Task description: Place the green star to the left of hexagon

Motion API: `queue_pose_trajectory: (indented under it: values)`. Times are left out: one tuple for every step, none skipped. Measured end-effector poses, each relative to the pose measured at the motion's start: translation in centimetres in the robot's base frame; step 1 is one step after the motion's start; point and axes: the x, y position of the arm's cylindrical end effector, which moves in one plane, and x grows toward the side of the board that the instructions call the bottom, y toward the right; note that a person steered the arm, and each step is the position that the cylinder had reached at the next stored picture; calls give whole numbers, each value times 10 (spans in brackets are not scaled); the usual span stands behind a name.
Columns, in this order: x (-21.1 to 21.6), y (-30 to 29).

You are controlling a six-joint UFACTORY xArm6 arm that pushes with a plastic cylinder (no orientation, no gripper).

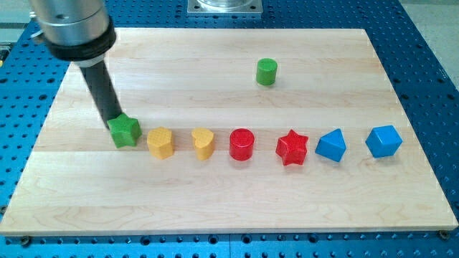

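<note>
The green star [125,131] is found at the view's left end of a row of blocks on the wooden bench [215,201], just beside the yellow hexagon [161,142], with a small gap between the two. Further along the row to the view's right are seen a yellow heart [204,142], a red cylinder [242,144], a red star [292,147], a blue triangular block [330,145] and a blue cube-like block [383,140]. A green cylinder [266,72] stands well apart, toward the view's top.

No jaws are fitted; only a rod is carried. My tip [112,120] is placed at the star's upper-left edge, apparently touching it.

Placement is judged essentially reached. Risk noted: any further push toward the view's right would drive the star into the hexagon and shunt it against the heart. An off-centre push could spin the star, or let it slip past the tip toward the view's bottom.
</note>
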Motion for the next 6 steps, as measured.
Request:
queue_pose_trajectory:
  values:
    - [19, -20]
    - [14, -19]
    - [-20, 22]
    - [-21, 51]
    - [-12, 48]
    - [5, 38]
